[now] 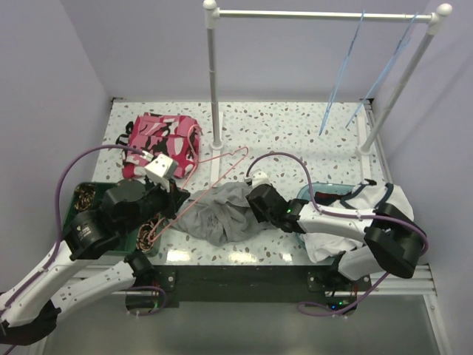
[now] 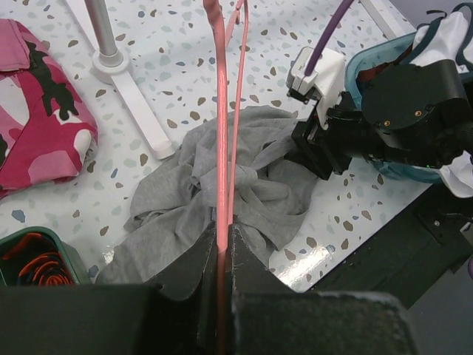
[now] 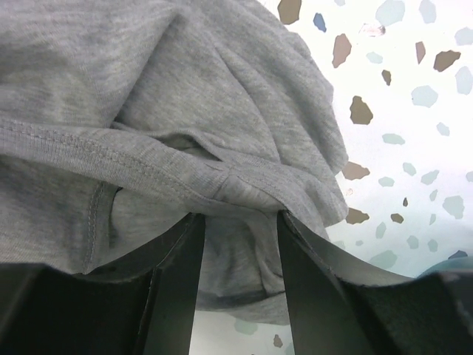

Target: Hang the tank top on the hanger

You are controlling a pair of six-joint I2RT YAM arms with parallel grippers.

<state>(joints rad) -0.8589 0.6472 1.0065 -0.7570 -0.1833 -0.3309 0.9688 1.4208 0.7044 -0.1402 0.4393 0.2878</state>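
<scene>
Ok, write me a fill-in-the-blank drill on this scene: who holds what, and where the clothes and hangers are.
1. The left gripper is clamped on the ___ wire hanger.
2. The other gripper, its fingers against the grey tank top, belongs to the ___ arm.
3. The camouflage cloth lies at the table's far ___ side.
4. The hangers on the white rail are light ___.

Missing words: pink; right; left; blue.
</scene>
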